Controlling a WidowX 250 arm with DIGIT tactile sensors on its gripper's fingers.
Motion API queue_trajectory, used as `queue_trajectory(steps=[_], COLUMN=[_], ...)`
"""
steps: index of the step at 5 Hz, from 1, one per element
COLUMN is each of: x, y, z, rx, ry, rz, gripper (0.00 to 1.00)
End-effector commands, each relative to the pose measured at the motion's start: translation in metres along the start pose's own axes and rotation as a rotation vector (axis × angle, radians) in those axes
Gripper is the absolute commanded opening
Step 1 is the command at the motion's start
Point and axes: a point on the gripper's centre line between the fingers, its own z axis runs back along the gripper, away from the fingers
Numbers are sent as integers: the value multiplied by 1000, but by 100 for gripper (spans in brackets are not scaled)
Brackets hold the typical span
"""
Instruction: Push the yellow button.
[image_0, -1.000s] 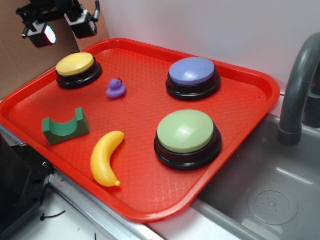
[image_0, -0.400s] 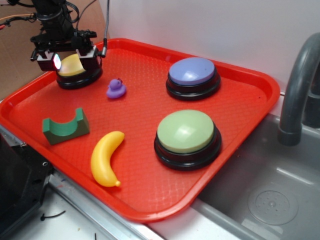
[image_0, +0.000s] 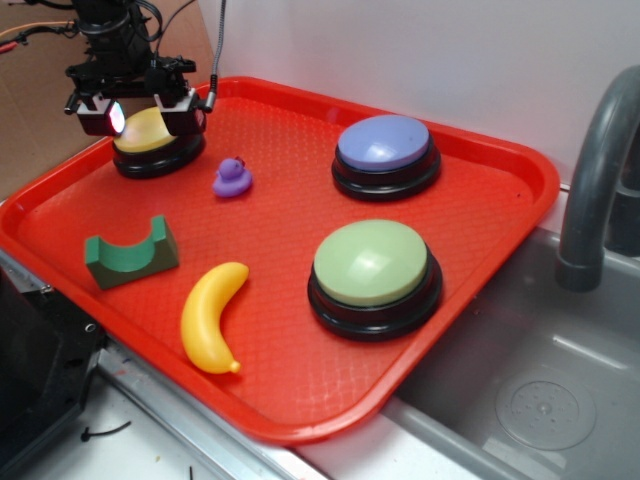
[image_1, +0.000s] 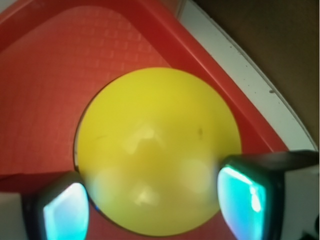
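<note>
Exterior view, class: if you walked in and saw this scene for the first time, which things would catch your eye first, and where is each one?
The bright red tray fills the scene, beside a grey sink. At its far left corner the gripper hangs right over the yellow button, fingers spread to either side of the dome. Nearer the sink sit a large pale green button and a purple button; a yellow toy banana lies by the tray's front edge.

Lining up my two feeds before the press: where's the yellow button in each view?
Exterior: yellow button at the tray's far left corner, partly hidden under the gripper.
Wrist: yellow button fills the centre, gripper fingers at bottom left and bottom right.
Shared landmark: the tray's red corner rim beside the button.
</note>
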Motion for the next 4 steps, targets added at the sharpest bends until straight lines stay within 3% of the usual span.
queue_trajectory(steps=[1,4], x=[-1,-10], y=[-2,-7], z=[50,82], rx=[-30,-17], ry=[-7,-55], rz=[-119,-166], gripper=[100,100])
